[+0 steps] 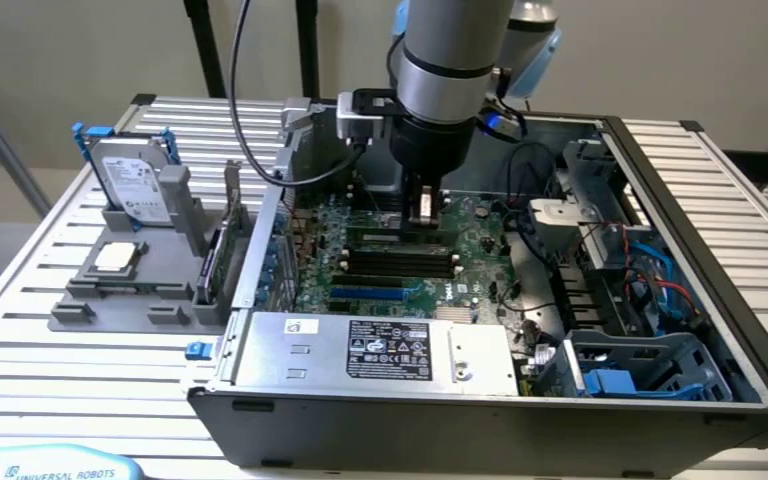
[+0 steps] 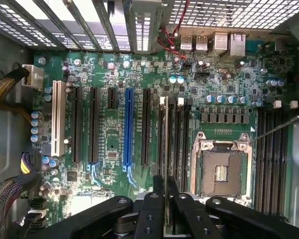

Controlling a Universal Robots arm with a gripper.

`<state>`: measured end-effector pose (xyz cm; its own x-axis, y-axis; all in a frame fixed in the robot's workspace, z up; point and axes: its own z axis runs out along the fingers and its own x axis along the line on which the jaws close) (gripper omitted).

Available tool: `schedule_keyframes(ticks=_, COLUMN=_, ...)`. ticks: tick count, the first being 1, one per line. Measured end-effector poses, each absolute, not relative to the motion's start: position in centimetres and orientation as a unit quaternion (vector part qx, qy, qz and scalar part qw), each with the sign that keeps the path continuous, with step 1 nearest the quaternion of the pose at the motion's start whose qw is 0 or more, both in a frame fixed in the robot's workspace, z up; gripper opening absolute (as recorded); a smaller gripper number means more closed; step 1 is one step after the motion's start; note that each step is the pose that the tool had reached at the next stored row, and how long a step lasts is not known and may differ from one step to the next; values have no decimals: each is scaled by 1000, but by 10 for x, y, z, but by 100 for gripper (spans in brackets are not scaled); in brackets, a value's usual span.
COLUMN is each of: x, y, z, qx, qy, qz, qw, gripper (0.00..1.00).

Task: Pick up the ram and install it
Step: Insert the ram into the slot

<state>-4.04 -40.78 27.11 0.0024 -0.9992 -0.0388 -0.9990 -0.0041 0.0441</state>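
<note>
- An open desktop computer case [image 1: 704, 300] lies on its side across a slatted metal workbench [image 1: 37, 330], filling the centre and right of the exterior view, its silver power supply [image 1: 371, 350] along the lower edge.
- A grey-and-silver robot arm [image 1: 444, 60] reaches down from the top centre of the exterior view into the case, above the green motherboard [image 1: 484, 260].
- A grey parts holder [image 1: 131, 290] sits on the bench at the left of the exterior view; a hard drive [image 1: 131, 175] stands upright in it, a square silver processor chip [image 1: 117, 257] lies flat near its front, and an expansion card [image 1: 224, 250] stands on edge at its right side, close to the case wall.
- In the wrist view, the motherboard [image 2: 139, 74] spreads across the frame, with a blue expansion slot [image 2: 128, 127] near centre, an empty processor socket [image 2: 222, 169] at lower right, and black memory slots [image 2: 182, 134] between them.
- The gripper [image 1: 424, 215], at the centre of the exterior view, has its black fingers [image 2: 157, 199] drawn narrow, clamped on the ram [image 2: 165, 144].
- The ram stands on edge, seen as a thin strip running from the fingers at the lower centre of the wrist view up along the black memory slots; whether it is seated in a slot cannot be told.
</note>
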Motion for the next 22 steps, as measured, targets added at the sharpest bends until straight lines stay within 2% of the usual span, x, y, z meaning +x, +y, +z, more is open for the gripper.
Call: schedule_keyframes(ticks=22, x=-35, y=-403, z=238, qx=705, qy=-709, qz=-27, qw=4, gripper=14)
